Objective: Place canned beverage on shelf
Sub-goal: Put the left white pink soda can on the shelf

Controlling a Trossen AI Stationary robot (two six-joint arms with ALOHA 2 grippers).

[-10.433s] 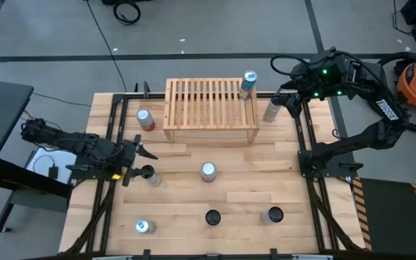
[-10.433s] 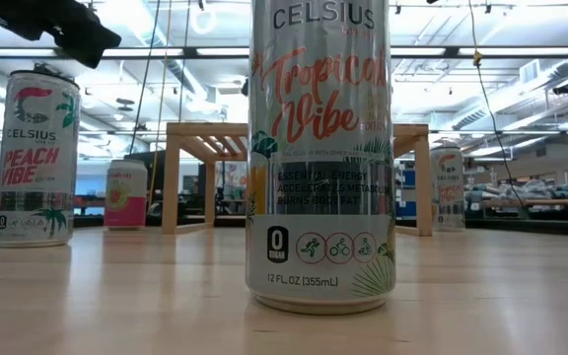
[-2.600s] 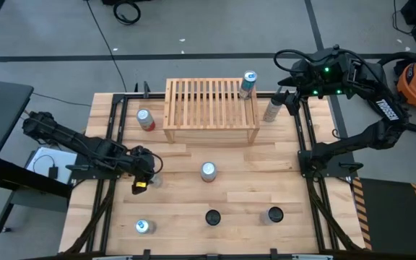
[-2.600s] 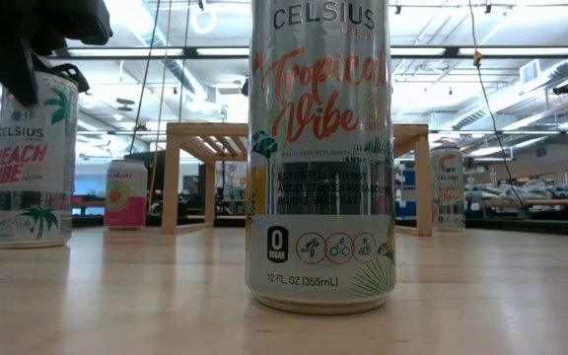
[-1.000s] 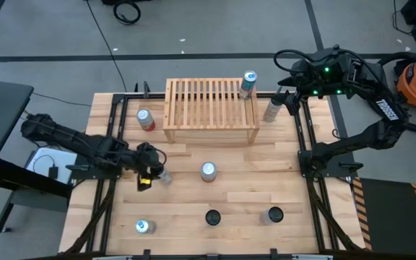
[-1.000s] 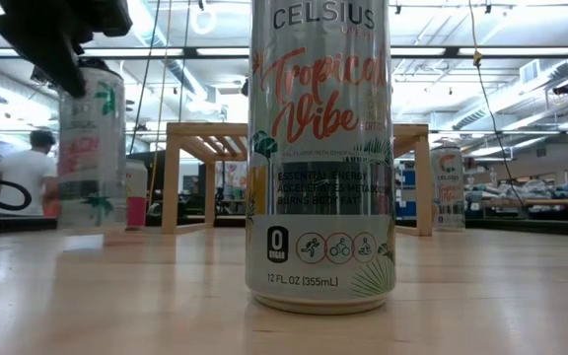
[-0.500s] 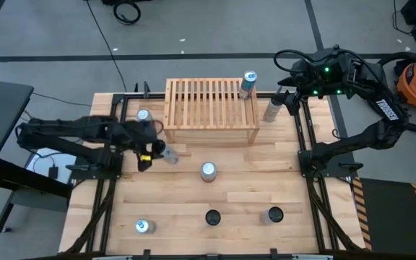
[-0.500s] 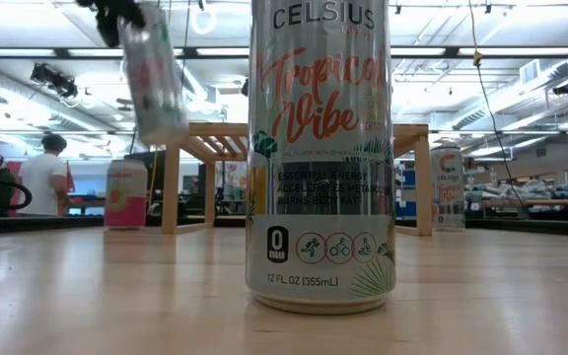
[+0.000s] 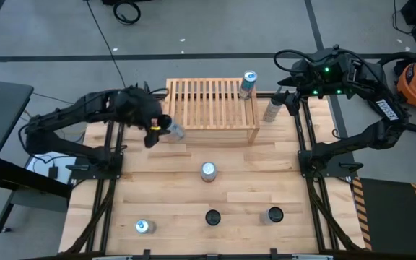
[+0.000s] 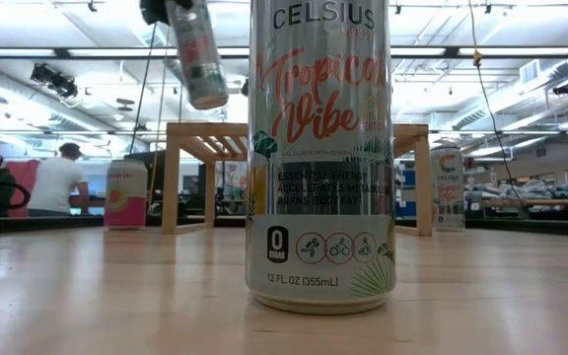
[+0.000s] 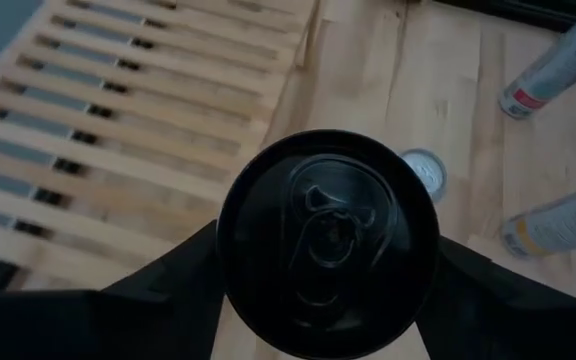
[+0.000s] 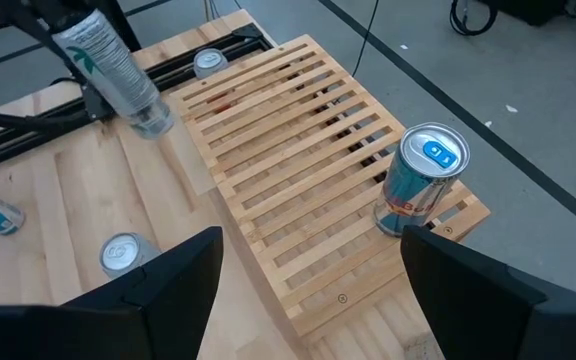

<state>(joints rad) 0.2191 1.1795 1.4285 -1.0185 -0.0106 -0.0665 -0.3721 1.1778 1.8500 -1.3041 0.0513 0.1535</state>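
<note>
Clamped on a slim silver can (image 9: 172, 131), the left gripper (image 9: 157, 131) holds it tilted in the air just at the front left corner of the shelf (image 9: 210, 108), clear of the table (image 9: 244, 180); the low view shows the can (image 10: 197, 57) hanging high above the wood, and the left wrist view looks straight onto its dark pull-tab top (image 11: 326, 243) squeezed between both fingers (image 11: 163, 280).

Nearest the low camera stands a tall Tropical Vibe can (image 10: 321, 148). Farther back, a red-labelled can (image 10: 125, 195) sits on the table beside the shelf's left leg.

The shelf is a low rack of pale wood with a slatted top; it carries a single blue-topped can (image 12: 423, 180) at its far right corner.

Beyond that corner hovers the right gripper (image 9: 292, 92) with its jaws spread wide and empty, another silver can (image 9: 271, 109) just beside it.
</note>
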